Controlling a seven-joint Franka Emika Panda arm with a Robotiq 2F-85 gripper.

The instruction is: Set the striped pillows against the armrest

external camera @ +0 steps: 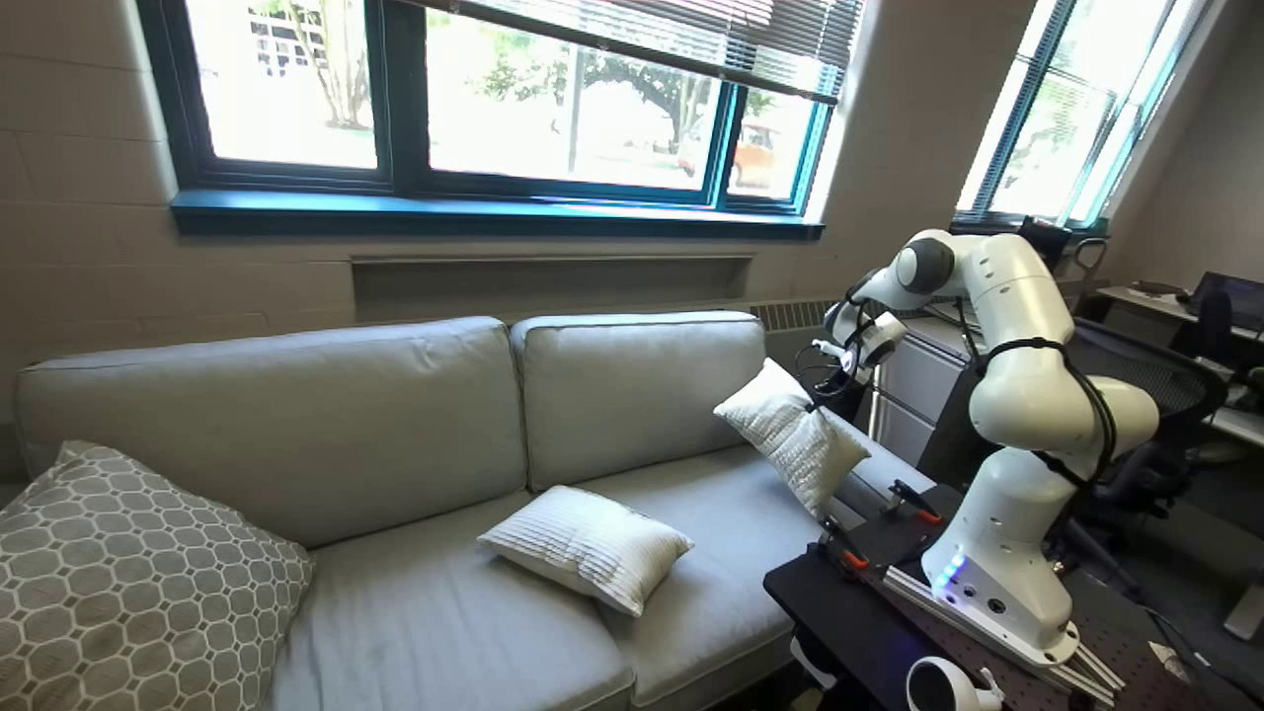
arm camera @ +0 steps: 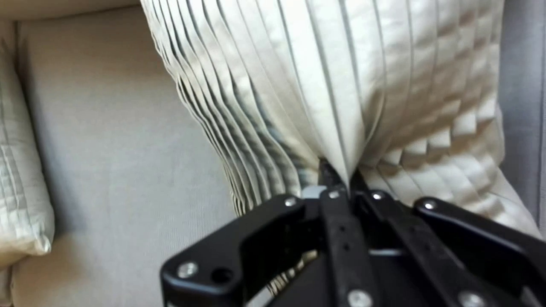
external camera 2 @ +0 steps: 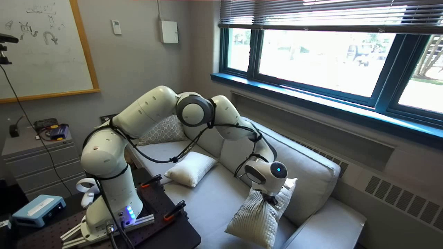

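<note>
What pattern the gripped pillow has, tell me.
The cream pillow is pleated in narrow stripes, best seen in the wrist view.

In both exterior views, bright daylight comes through a blue-framed window [external camera: 568, 114], with a blind [external camera: 652, 39] over its top. A light fabric sofa [external camera: 642, 385] stands below the sill [external camera: 494, 217], along the wall [external camera: 79, 217]. In an exterior view, a tan-framed whiteboard [external camera 2: 38, 48] hangs above a grey drawer cabinet [external camera 2: 33, 167].

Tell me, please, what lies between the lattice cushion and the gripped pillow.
The other striped pillow, resting on the sofa seat; both exterior views show it there.
</note>
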